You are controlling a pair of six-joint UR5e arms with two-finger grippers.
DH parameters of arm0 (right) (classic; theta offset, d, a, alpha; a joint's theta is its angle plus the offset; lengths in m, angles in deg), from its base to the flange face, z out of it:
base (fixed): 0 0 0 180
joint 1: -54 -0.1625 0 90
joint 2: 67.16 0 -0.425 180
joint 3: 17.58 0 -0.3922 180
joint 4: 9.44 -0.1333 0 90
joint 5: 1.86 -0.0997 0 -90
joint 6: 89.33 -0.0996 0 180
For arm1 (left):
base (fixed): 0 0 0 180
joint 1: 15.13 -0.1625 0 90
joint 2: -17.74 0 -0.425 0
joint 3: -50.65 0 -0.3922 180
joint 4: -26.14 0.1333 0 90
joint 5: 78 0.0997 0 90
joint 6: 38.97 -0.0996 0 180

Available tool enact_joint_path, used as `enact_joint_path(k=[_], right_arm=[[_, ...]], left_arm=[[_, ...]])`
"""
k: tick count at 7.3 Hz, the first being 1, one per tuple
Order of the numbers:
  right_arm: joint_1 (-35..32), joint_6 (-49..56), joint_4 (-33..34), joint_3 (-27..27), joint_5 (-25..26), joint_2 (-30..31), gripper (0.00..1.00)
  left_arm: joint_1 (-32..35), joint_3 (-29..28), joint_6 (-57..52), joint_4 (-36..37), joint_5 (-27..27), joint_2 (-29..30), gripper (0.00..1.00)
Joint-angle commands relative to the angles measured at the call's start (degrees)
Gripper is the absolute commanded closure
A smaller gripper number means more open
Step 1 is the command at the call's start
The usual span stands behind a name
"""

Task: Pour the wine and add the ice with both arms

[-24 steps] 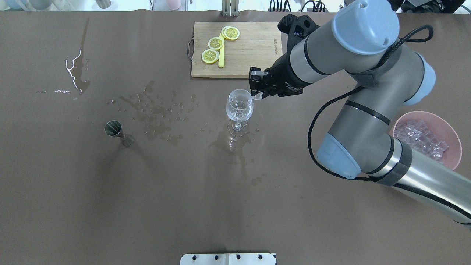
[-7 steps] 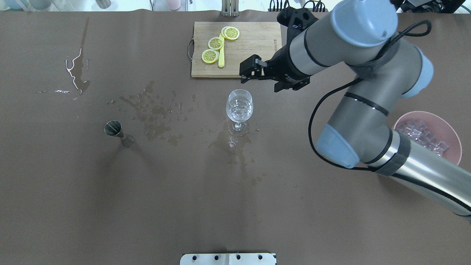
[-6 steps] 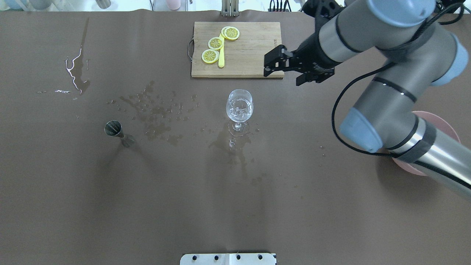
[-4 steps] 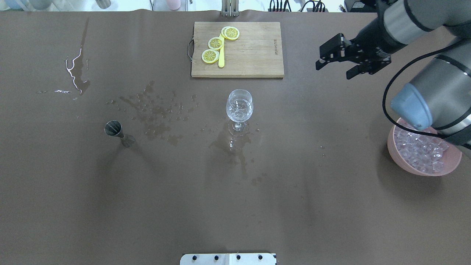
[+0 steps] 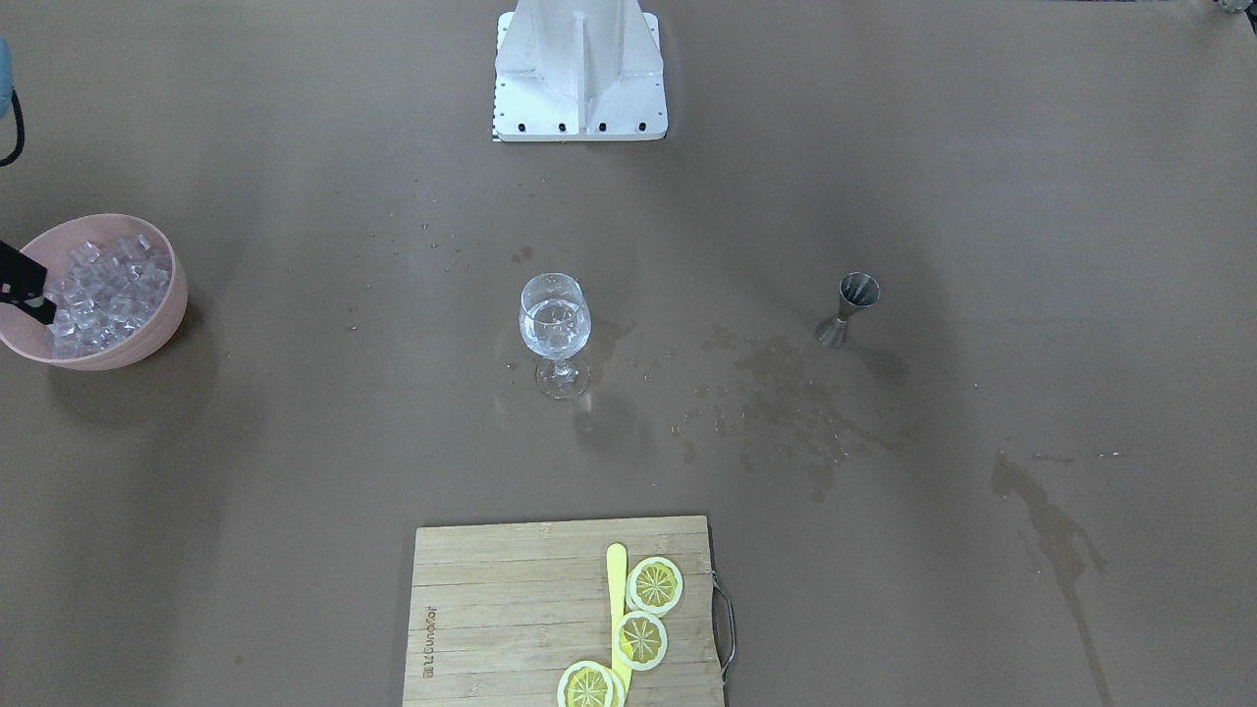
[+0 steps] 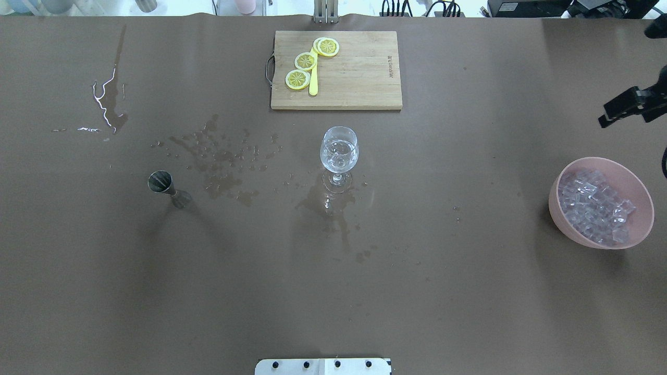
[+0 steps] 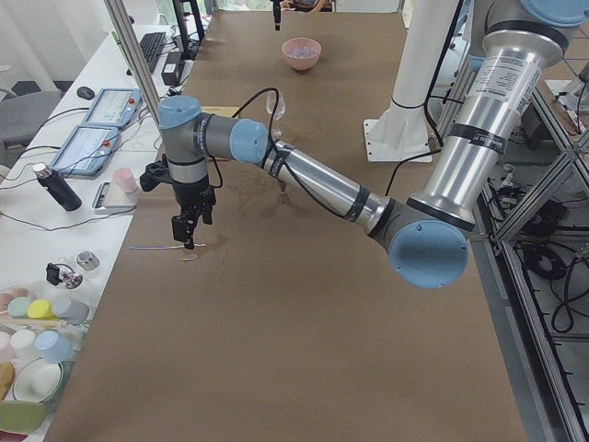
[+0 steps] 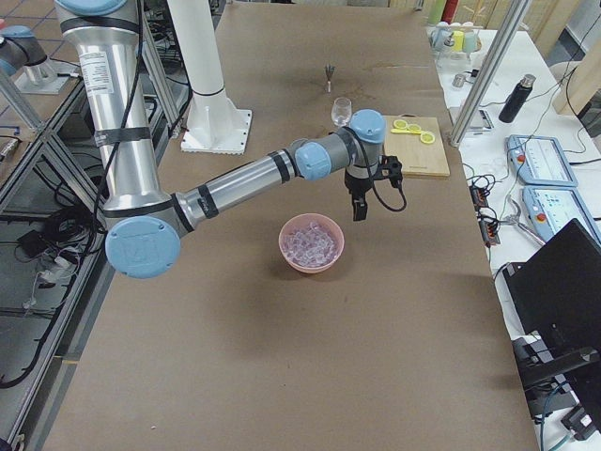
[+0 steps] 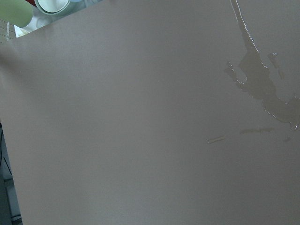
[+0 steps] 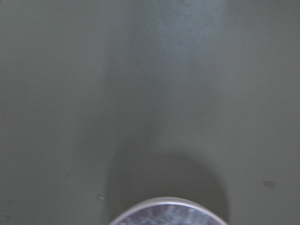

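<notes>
- Since a moment ago, the right gripper has been swung away from the wine glass, past the cutting board, and out to the table's right edge.
- It is now held up in the air near the pink bowl. Its jaws are spread apart and nothing is held between them. This looks like a trip back for another cube.
- The ice is heaped in the pink bowl, which is kept on the right arm's side, likely so that it can be reached easily.
- The wine is seen as clear liquid filling about half of the glass. The glass is stood upright in the middle of the table, where it can be reached by both arms.
- The metal measuring cup is stood upright on the left side, well apart from the glass. It was probably put there once the pouring was done.
- The left gripper is hung over the far left end of the table, out of the way. Its jaws are spread wide.
</notes>
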Motion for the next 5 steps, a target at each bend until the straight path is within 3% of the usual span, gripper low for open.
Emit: enact_joint_path(k=[1, 3, 5], right_arm=[[-7.45, 14.16, 0.72, -6.86, 3.08, 1.91, 0.0], [-10.27, 14.18, 0.37, -11.35, 2.73, 2.96, 0.0], [-12.12, 14.09, 0.28, -11.46, 1.77, 4.71, 0.0]], left_arm=[[4.16, -1.9, -4.29, 0.0, -5.11, -2.85, 0.02], [7.51, -8.83, -11.7, -1.4, -7.68, -5.65, 0.02], [7.87, -10.6, -11.36, -9.53, -7.77, -12.15, 0.02]])
